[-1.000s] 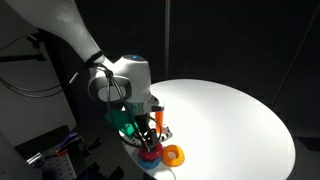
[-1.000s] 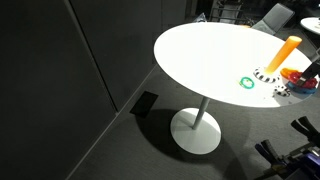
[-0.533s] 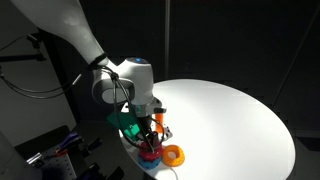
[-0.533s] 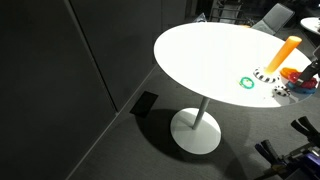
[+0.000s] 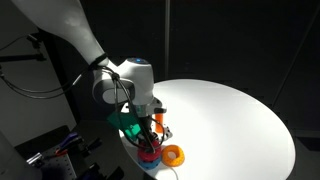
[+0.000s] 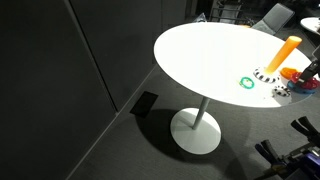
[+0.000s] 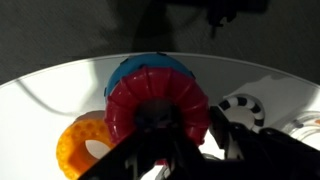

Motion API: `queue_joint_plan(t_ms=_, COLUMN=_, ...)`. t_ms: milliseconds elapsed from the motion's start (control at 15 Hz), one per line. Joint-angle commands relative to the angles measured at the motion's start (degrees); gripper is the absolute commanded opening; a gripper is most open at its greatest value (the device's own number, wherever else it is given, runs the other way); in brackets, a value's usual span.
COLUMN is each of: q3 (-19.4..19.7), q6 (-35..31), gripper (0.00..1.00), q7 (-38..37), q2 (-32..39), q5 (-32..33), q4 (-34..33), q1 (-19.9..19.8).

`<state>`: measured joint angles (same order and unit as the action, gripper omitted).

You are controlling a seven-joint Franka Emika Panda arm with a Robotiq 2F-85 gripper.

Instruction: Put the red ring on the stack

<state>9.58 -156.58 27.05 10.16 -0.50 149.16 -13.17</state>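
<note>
The red ring (image 7: 150, 95) with its bumpy rim lies on the white table, partly over a blue ring (image 7: 150, 66). My gripper (image 7: 188, 128) reaches down onto it, shut, with one finger in the hole and the other outside the rim. In an exterior view the gripper (image 5: 150, 142) stands over the red ring (image 5: 150, 153) at the table's edge. The stack is an upright orange peg (image 6: 288, 50) on a black-and-white base (image 7: 245, 104), just beside the gripper. The peg (image 5: 158, 119) stands bare of rings.
A bumpy orange ring (image 7: 82, 146) lies touching the red one; it also shows in an exterior view (image 5: 173, 154). A green ring (image 6: 247, 82) lies near the base. The round white table (image 6: 200, 50) ends close to the rings, with dark floor below.
The jaws have closed from open onto the red ring. The arm has barely moved, and the rings lie where they were.
</note>
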Motion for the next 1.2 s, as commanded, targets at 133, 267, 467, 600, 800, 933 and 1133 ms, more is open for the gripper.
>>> queue_joint_plan(t_ms=133, q3=0.94, q6=3.78, gripper=0.11, q7=-1.94, q2=-4.43, q5=4.11, q4=-0.06, q1=-0.31)
queue_joint_plan(t_ms=267, q3=1.25, q6=6.70, gripper=0.11, q7=-2.47, q2=-6.59, q5=5.12, q4=-0.46, q1=-0.07)
queue_joint_plan(t_ms=467, q3=1.27, q6=11.96, gripper=0.11, q7=-2.34, q2=-9.91, q5=5.75, q4=-1.56, q1=0.29)
queue_joint_plan(t_ms=600, q3=1.22, q6=15.33, gripper=0.11, q7=-2.46, q2=-12.14, q5=6.23, q4=-2.51, q1=0.58)
queue_joint_plan(t_ms=800, q3=1.09, q6=20.20, gripper=0.11, q7=-2.23, q2=-14.69, q5=6.01, q4=-4.69, q1=1.18)
queue_joint_plan(t_ms=933, q3=1.04, q6=22.28, gripper=0.11, q7=-2.42, q2=-16.11, q5=6.04, q4=-5.90, q1=1.60)
queue_joint_plan(t_ms=1133, q3=0.88, q6=25.29, gripper=0.11, q7=-2.51, q2=-17.85, q5=5.76, q4=-8.10, q1=2.42)
